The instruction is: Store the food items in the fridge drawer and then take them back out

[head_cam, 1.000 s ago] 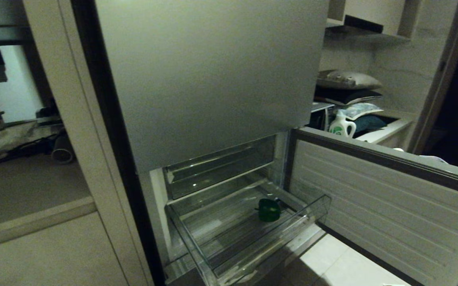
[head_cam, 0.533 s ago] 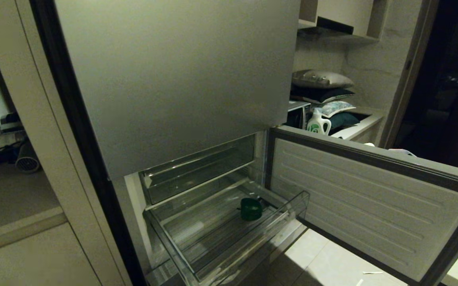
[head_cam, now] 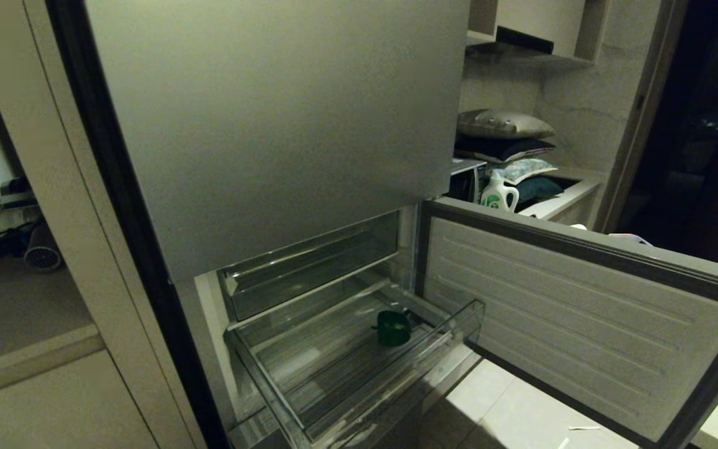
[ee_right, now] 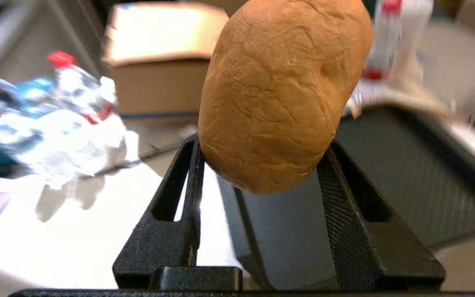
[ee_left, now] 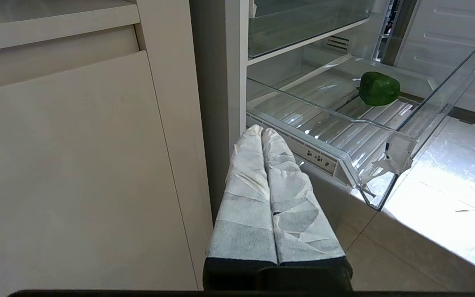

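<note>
Potato (ee_right: 278, 90) and green item (head_cam: 392, 327) are sitting well apart: the green one is lying alone in the drawer's clear bin (head_cam: 284, 399), the tan one is being clamped outside the head view. Starting at the left, a pale cabinet (head_cam: 53, 386) is standing beside the fridge, and the left gripper (ee_left: 262, 134) is hanging low in front of it, its white-wrapped fingers (ee_left: 245, 198) pressed together with nothing between them. Next, the bin is standing pulled out under the tall grey door (head_cam: 284, 125), and the green item, glossy, dark and rounded, is resting on the ribbed floor near the bin's far right corner. Scraps of white tape (ee_left: 392, 159) are hanging from the bin's front corner. Farther right, the open fridge door is showing its white ribbed inner face. The right gripper (ee_right: 262, 156) is gripping the potato by its lower end between black fingers (ee_right: 336, 194); its skin is wrinkled, orange-brown and dented. Behind it, red-capped bottles (ee_right: 72, 99) are looking blurred.
</note>
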Tool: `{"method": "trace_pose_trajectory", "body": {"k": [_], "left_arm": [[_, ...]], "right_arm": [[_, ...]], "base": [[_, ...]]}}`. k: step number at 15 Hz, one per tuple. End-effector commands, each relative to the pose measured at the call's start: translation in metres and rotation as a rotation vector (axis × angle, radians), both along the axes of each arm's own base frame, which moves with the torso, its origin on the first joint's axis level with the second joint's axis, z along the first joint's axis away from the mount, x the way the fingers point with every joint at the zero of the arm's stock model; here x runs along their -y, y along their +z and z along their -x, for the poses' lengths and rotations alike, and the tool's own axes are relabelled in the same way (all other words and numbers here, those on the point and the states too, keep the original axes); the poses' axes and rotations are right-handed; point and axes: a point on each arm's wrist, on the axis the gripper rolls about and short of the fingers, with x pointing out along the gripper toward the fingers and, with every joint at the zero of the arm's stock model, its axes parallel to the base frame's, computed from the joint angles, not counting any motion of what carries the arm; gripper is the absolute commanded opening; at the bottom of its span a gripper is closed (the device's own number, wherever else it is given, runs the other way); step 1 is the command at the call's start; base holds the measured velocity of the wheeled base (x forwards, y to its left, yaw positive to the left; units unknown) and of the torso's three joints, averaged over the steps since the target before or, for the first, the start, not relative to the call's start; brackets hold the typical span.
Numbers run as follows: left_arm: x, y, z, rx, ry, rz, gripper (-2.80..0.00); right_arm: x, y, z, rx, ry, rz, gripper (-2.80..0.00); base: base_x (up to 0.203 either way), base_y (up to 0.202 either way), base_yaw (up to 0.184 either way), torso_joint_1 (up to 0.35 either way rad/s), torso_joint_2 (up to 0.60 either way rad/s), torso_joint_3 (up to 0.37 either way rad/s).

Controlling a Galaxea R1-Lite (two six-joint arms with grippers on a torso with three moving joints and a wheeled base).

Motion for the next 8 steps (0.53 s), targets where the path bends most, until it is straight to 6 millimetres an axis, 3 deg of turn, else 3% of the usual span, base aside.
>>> {"method": "trace_pose_trajectory", "body": {"k": [1, 8], "left_arm": [[0.000, 0.000, 0.000, 0.000, 0.000, -0.001, -2.80], [0.000, 0.000, 0.000, 0.000, 0.000, 0.001, -2.80]], "right_arm": [[0.037, -0.039, -0.003, -0.028, -0.020, -0.122, -2.80], [0.109, -0.131, -0.010, -0.061, -0.025, -0.315, -2.80]], "base": [[0.000, 0.000, 0.000, 0.000, 0.00, 0.000], [0.000, 0.000, 0.000, 0.000, 0.00, 0.000]]}}
